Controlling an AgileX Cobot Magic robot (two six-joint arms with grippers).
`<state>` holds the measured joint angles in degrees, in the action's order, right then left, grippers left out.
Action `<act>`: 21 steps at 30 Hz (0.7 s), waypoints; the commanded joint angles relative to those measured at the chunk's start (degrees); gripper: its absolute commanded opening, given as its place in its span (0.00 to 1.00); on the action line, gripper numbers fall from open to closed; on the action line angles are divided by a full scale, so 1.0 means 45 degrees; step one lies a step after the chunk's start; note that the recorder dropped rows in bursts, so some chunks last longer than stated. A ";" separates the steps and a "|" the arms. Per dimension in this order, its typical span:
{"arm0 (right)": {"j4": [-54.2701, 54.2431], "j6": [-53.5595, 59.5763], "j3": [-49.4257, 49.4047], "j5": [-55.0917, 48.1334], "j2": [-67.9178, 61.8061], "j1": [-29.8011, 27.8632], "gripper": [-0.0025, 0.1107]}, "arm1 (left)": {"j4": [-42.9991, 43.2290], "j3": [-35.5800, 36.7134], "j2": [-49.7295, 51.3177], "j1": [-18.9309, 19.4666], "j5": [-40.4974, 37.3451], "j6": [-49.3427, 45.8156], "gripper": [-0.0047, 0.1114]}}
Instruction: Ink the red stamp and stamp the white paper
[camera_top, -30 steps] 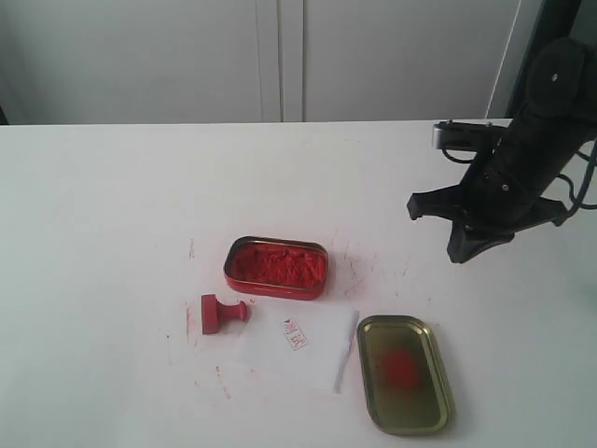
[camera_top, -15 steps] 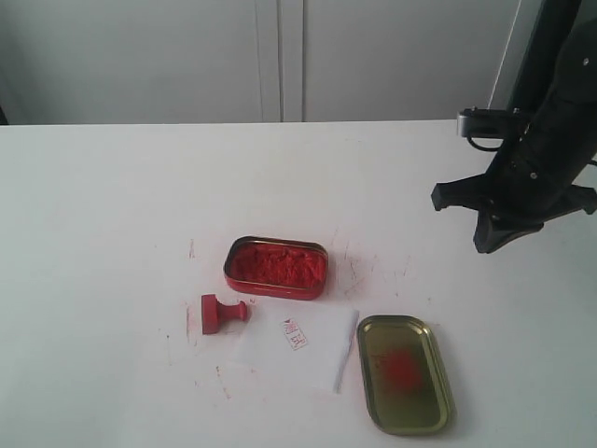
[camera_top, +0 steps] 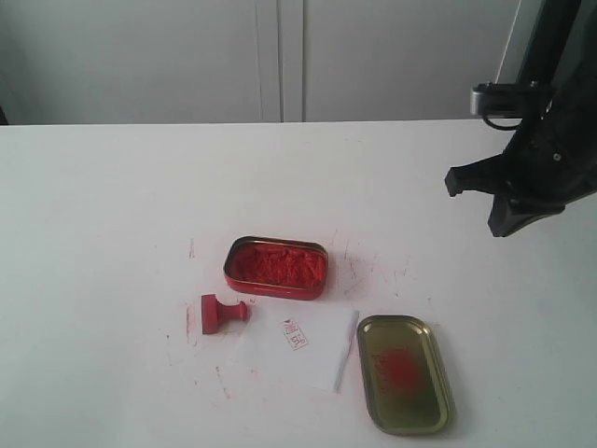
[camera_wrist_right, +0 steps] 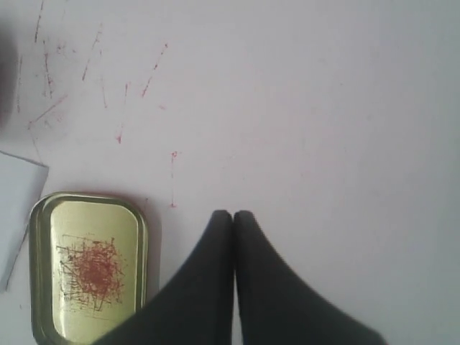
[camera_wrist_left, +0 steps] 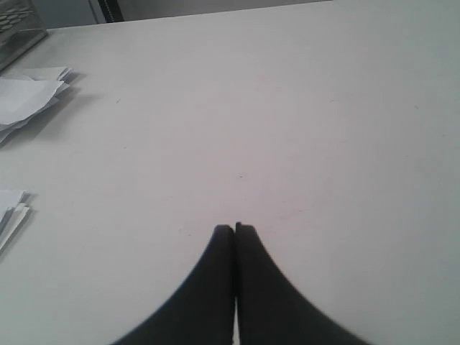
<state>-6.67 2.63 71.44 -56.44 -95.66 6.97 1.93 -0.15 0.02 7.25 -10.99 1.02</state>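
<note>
The exterior camera looks down at a slant across the table (camera_top: 112, 205) toward the back wall (camera_top: 140, 56), from well back. The right wrist camera looks nearly straight down, close, past the right gripper (camera_wrist_right: 233, 214); it shares the gold lid (camera_wrist_right: 86, 266) and a corner of the white paper (camera_wrist_right: 18, 194) with the exterior view. The left wrist camera skims low over bare table past the left gripper (camera_wrist_left: 234, 228).

The stamp (camera_top: 224, 313), small and all red, lay on its side on the table (camera_top: 112, 205), flat base to the left, knob pointing right toward the paper (camera_top: 312, 359). The paper, a thin white sheet, lay flat just beside it, bearing a small red imprint (camera_top: 295, 334).
</note>
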 commanded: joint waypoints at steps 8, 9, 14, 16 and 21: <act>0.0275 -0.0066 -0.0596 -0.0109 0.0613 -0.0103 0.02 | -0.0035 0.0034 -0.0005 -0.0003 0.0038 0.0050 0.04; 0.0291 -0.0066 -0.0730 -0.0109 0.0689 -0.0103 0.02 | -0.0035 0.0034 -0.0005 -0.0003 0.0038 0.0050 0.04; 0.0505 -0.0106 -0.1205 0.0085 0.1187 -0.0103 0.02 | -0.0035 0.0034 -0.0005 -0.0003 0.0038 0.0050 0.04; 0.0590 -0.0114 -0.1345 0.0106 0.1458 -0.0103 0.02 | -0.0035 0.0034 -0.0005 -0.0003 0.0038 0.0050 0.04; 0.0590 -0.0014 -0.2047 0.0769 0.2318 -0.0103 0.02 | -0.0035 0.0034 -0.0005 -0.0003 0.0038 0.0050 0.04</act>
<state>-4.63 2.53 63.72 -54.70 -87.51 6.97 1.93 -0.15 0.02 7.25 -10.99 1.02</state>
